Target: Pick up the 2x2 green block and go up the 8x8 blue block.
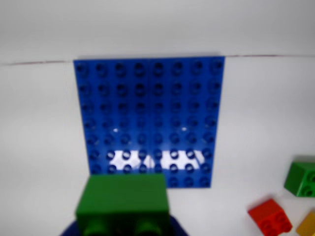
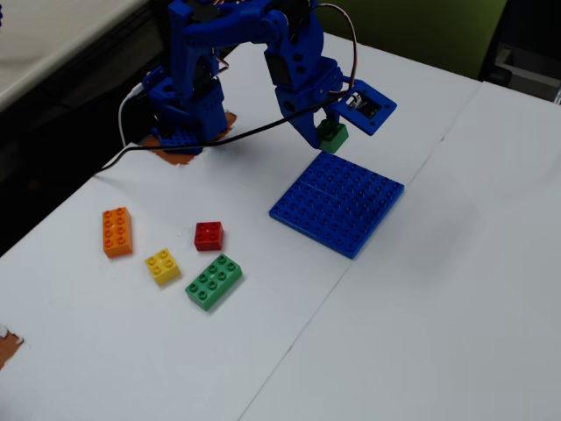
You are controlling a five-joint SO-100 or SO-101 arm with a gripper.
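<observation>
The small green 2x2 block (image 2: 332, 136) is held in my gripper (image 2: 328, 133), lifted off the table just beyond the far edge of the blue 8x8 plate (image 2: 337, 203). In the wrist view the green block (image 1: 123, 201) fills the bottom centre, with blue jaw parts around it, and the blue plate (image 1: 150, 118) lies flat on the white table straight ahead. My gripper (image 1: 123, 219) is shut on the block.
In the fixed view a red brick (image 2: 209, 235), a yellow brick (image 2: 163, 265), a longer green brick (image 2: 214, 281) and an orange brick (image 2: 117, 231) lie left of the plate. The wrist view shows green (image 1: 301, 179), red (image 1: 269, 216) and yellow (image 1: 309, 226) bricks at lower right.
</observation>
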